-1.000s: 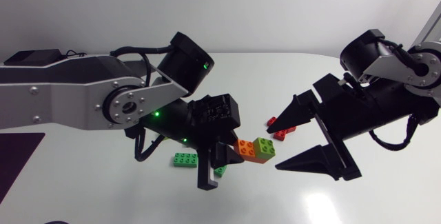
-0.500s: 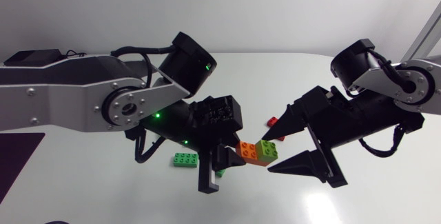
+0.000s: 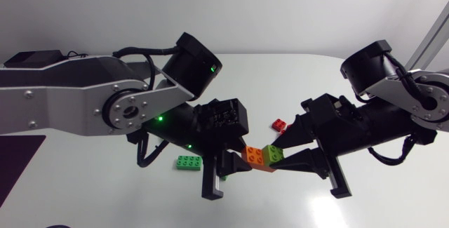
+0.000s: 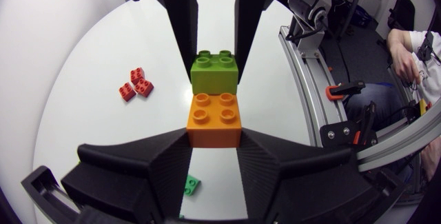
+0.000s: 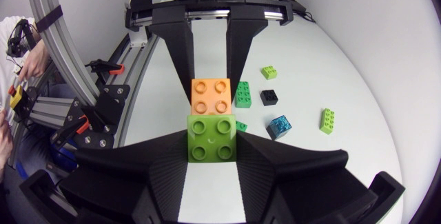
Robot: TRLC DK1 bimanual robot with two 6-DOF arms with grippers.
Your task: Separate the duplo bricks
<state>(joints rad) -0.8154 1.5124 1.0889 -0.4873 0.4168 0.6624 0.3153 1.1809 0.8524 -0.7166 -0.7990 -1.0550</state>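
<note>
Just right of centre in the head view, the orange brick (image 3: 252, 156) and green brick (image 3: 273, 153) hang joined above the table (image 3: 105, 186). Our left gripper (image 4: 213, 136) is closed narrow on the orange brick, one finger on each side. Our right gripper (image 5: 212, 141) clamps the green brick likewise. Red bricks (image 3: 280, 125) lie just above the pair in the frame, and a flat brick (image 3: 188, 162) lies lower left.

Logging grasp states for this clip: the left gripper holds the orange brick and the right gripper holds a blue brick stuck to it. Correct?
The right gripper holds a green brick, not a blue one, as the right wrist view shows. The left gripper does hold the orange brick stuck to it.
</note>
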